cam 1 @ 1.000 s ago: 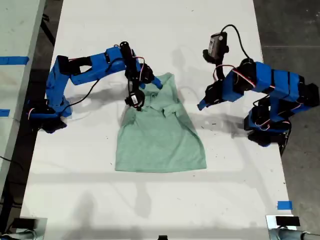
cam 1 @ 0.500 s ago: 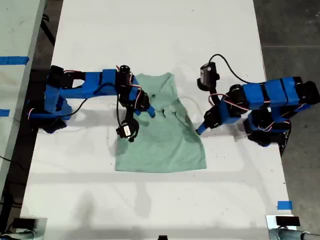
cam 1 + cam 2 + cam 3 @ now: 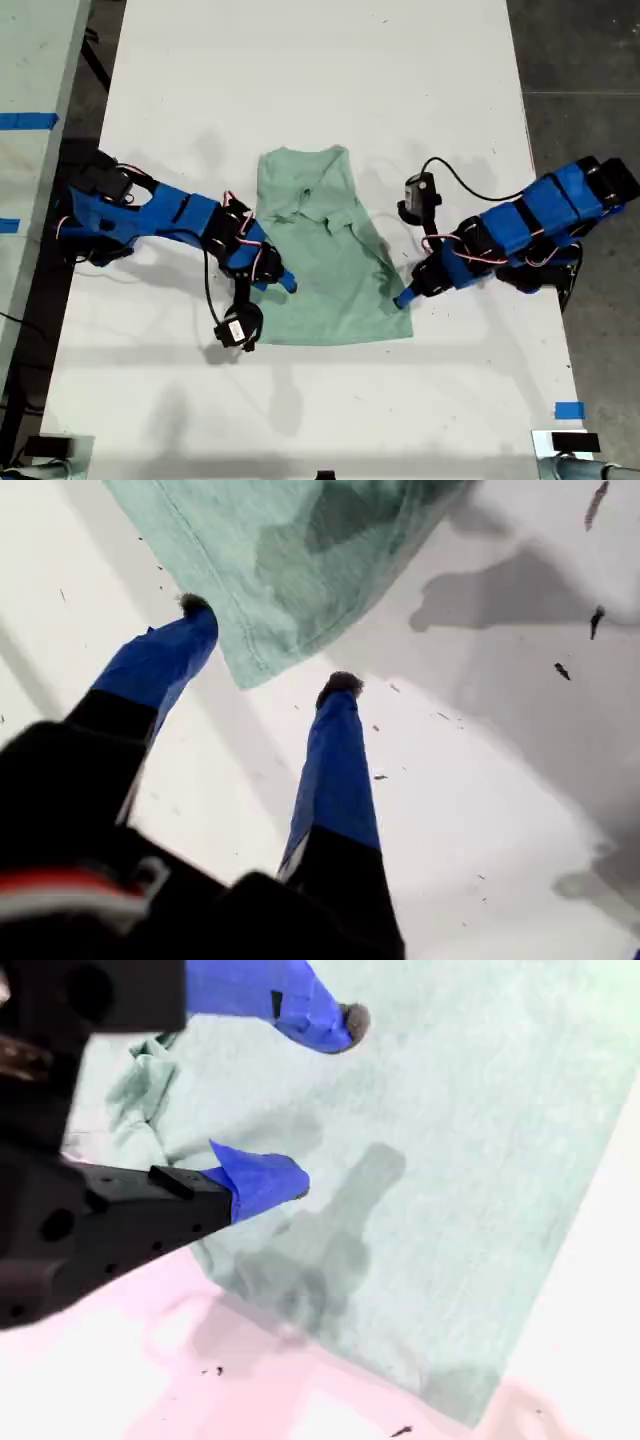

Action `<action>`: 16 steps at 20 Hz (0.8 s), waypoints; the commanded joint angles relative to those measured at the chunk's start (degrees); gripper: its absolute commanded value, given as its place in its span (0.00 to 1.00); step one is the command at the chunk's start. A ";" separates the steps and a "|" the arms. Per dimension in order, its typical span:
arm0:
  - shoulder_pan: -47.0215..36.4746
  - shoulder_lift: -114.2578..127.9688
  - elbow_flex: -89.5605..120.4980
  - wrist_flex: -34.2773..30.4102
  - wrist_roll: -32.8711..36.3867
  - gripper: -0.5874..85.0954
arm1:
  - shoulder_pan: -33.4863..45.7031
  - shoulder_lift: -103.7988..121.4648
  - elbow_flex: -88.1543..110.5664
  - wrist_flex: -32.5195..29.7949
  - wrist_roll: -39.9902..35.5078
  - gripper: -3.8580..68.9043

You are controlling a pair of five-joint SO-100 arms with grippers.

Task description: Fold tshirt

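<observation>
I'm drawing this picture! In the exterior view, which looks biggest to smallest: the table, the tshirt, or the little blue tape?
1. table, the biggest
2. tshirt
3. blue tape, the tiniest
All lie flat on the table, so nearness doesn't mix up the order.

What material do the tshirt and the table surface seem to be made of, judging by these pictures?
The tshirt looks like soft matte knit cloth, probably cotton: it wrinkles, folds over itself, and shows a stitched hem in the first wrist view. The table looks hard, smooth and white, perhaps laminate or painted board; it takes soft shadows with a faint sheen. The exact material cannot be told.
</observation>
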 commanded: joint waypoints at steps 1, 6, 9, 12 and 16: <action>2.02 12.48 12.13 -12.83 -2.72 0.26 | -2.90 -2.20 -0.44 -4.57 2.81 0.39; 3.43 22.24 26.63 -22.15 -5.80 0.26 | -5.71 -12.83 -1.23 -12.92 5.80 0.39; 3.43 22.76 26.72 -21.45 -5.80 0.26 | -5.80 -17.58 -0.53 -17.05 6.77 0.39; 3.43 22.76 26.72 -21.01 -5.80 0.25 | -5.54 -19.07 0.53 -19.34 6.86 0.36; 3.34 22.76 26.63 -20.39 -5.54 0.25 | -4.39 -21.71 1.32 -23.91 5.71 0.12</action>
